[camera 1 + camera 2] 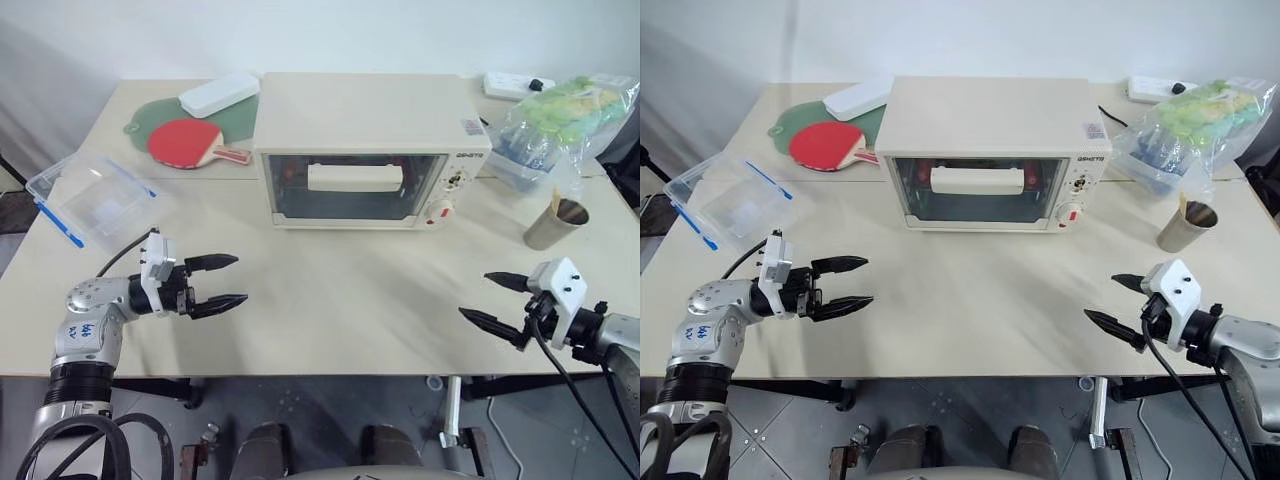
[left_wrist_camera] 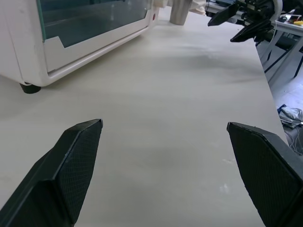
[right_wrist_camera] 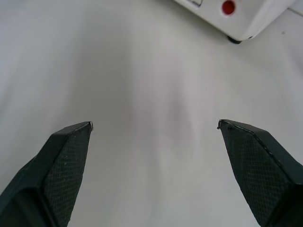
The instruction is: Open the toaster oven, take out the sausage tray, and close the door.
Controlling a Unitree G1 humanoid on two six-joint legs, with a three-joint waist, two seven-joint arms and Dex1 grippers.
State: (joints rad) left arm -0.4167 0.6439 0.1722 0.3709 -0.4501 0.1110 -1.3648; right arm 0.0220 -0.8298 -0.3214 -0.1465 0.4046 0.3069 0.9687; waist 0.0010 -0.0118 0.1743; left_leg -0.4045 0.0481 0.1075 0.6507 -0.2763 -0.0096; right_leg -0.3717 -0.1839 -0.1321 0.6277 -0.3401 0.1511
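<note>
The cream-white toaster oven (image 1: 365, 115) stands at the back middle of the table, its knobs on the right side. The door (image 1: 345, 203) is closed, with its bar handle (image 1: 355, 177) across the glass. The sausage tray is mostly hidden behind the glass; red sausage ends (image 1: 923, 175) show beside the handle. My left gripper (image 1: 242, 279) hovers open and empty over the table, in front of the oven and to its left, pointing right. My right gripper (image 1: 474, 295) is open and empty at the front right, pointing left. The oven's lower front corner (image 2: 33, 71) shows in the left wrist view.
A clear plastic box (image 1: 90, 195) with blue clips lies at the left. Behind it are a red paddle (image 1: 185, 143), a green board (image 1: 150, 115) and a white case (image 1: 218, 93). A metal cup (image 1: 555, 223), a plastic bag (image 1: 565, 120) and a power strip (image 1: 515, 84) stand at the right.
</note>
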